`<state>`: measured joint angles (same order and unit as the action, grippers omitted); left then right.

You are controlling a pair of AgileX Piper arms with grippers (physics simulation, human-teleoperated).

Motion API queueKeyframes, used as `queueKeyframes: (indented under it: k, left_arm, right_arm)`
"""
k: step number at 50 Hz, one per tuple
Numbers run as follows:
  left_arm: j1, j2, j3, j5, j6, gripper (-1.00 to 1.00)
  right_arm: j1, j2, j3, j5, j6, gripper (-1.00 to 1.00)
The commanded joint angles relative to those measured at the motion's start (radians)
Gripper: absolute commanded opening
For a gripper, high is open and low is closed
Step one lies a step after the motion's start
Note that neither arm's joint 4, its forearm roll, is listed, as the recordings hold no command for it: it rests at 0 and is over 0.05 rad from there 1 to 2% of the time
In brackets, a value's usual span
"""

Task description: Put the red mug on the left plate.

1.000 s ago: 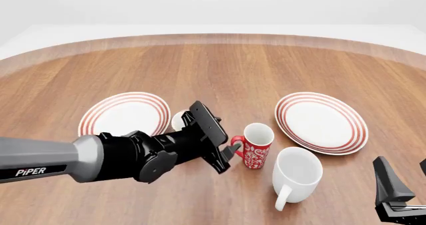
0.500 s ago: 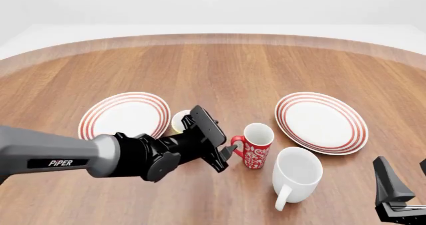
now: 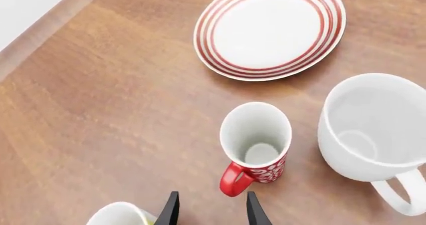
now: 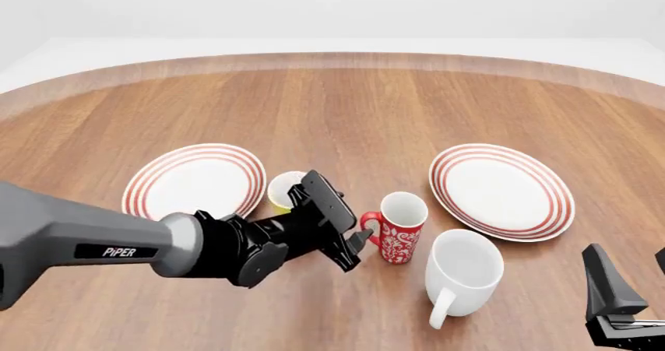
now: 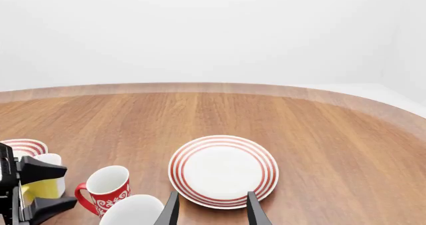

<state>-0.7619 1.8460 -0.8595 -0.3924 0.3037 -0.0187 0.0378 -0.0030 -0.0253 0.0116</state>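
The red mug (image 4: 401, 229) stands upright on the table between the two plates, its handle (image 3: 232, 180) turned toward my left gripper (image 4: 359, 244). That gripper is open, and its fingertips (image 3: 169, 211) sit just short of the handle, one to each side of its line, touching nothing. The red mug (image 3: 256, 142) shows its white inside in the left wrist view. The left plate (image 4: 195, 179) lies bare behind my left arm. My right gripper (image 4: 624, 300) hangs open at the near right, holding nothing, and looks out over the right plate.
A yellow mug (image 4: 285, 190) stands just beyond my left wrist, beside the left plate. A large white mug (image 4: 463, 272) sits close to the red mug on its near right. The right plate (image 4: 503, 191) lies past them. The table's curved far edge (image 4: 332, 57) runs across the back.
My left arm has swung lower and nearer the table, uncovering the yellow mug. Its gripper stays by the red mug's handle. The mugs, plates and right arm have not moved.
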Motion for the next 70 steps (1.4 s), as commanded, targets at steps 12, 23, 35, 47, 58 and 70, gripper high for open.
queueKeyframes:
  k: [12, 23, 35, 47, 58, 70]
  left_arm:
    - [-0.021, 0.014, 0.017, -0.043, -0.023, 1.0]
    - [-0.038, 0.03, 0.026, -0.075, -0.041, 1.0]
    - [-0.048, 0.078, 0.011, -0.099, -0.052, 1.0]
    - [-0.041, 0.111, -0.009, -0.118, -0.064, 1.0]
    - [-0.031, 0.127, -0.024, -0.118, -0.063, 1.0]
    - [0.029, 0.16, -0.075, -0.107, -0.023, -1.0]
  right_arm:
    - [0.0, 0.0, 0.0, 0.0, 0.0, 1.0]
    - [0.0, 0.0, 0.0, 0.0, 0.0, 1.0]
    - [0.0, 0.0, 0.0, 0.0, 0.0, 1.0]
    - [0.0, 0.0, 0.0, 0.0, 0.0, 1.0]
    - [0.0, 0.0, 0.0, 0.0, 0.0, 1.0]
    - [0.0, 0.0, 0.0, 0.0, 0.0, 1.0]
